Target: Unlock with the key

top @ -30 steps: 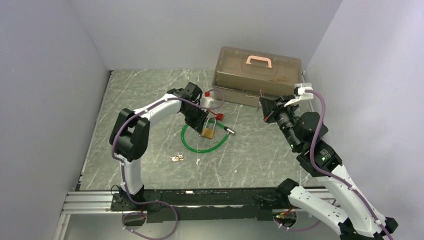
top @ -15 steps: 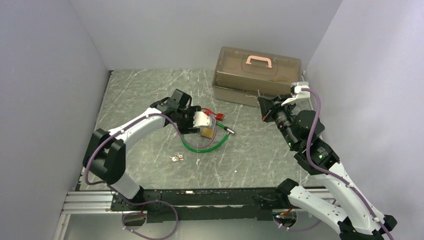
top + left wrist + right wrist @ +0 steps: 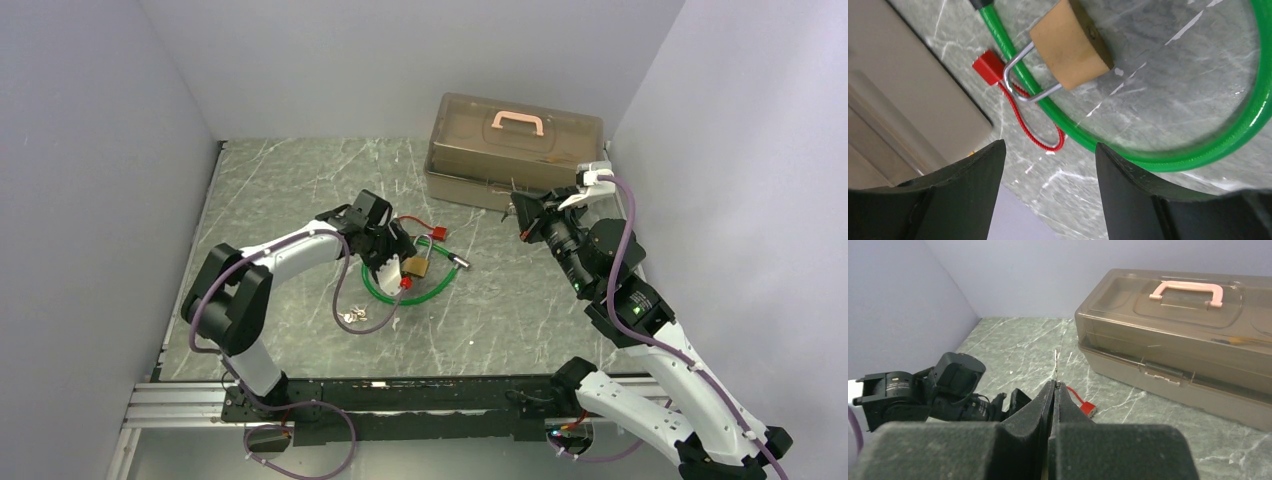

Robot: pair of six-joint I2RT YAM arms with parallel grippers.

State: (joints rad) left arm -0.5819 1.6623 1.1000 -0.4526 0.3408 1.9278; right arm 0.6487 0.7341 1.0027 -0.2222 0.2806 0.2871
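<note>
left gripper (image 3: 1048, 150) hangs spread wide over the brass padlock (image 3: 1070, 42) on the green cable (image 3: 1198, 155), holding nothing. off right, the right gripper (image 3: 1053, 387) is clenched on a thin key (image 3: 1056, 362).

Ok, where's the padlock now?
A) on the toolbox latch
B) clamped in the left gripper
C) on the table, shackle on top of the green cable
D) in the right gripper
C: the padlock lies on the table, its shackle on top of the green cable, the open left gripper clear of it.
</note>
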